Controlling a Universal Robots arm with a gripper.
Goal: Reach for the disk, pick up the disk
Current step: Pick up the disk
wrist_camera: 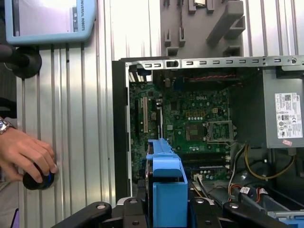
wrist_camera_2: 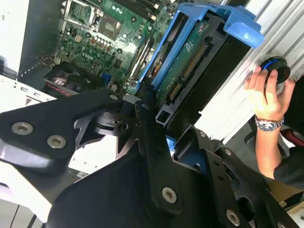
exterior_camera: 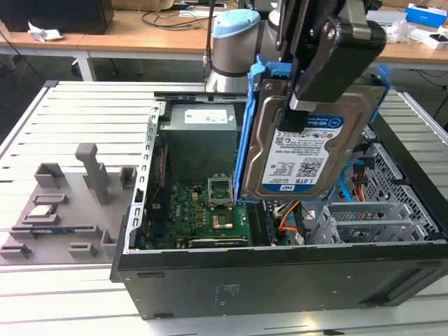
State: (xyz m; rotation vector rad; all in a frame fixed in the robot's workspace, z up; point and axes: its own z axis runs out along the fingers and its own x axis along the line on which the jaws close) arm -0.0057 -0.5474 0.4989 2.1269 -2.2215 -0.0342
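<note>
Disk (exterior_camera: 302,143) hangs clear above the open computer case (exterior_camera: 280,273), label face toward the exterior camera, long axis running up and down with a slight tilt. I read the gripper (exterior_camera: 297,105) as clamped on its upper edge, fingers closed across the thin dimension between the blue rails (exterior_camera: 246,126). Below the disk sits the case's motherboard (exterior_camera: 203,210). Beside the case, a person's hand (wrist_camera: 23,152) rests on a round knob (wrist_camera: 35,179).

This is a robot lab. An open computer (exterior_camera: 280,231) sits on a metal counter (exterior_camera: 70,119). Desks (exterior_camera: 140,35) with cables stand behind, at 12 o'clock.
</note>
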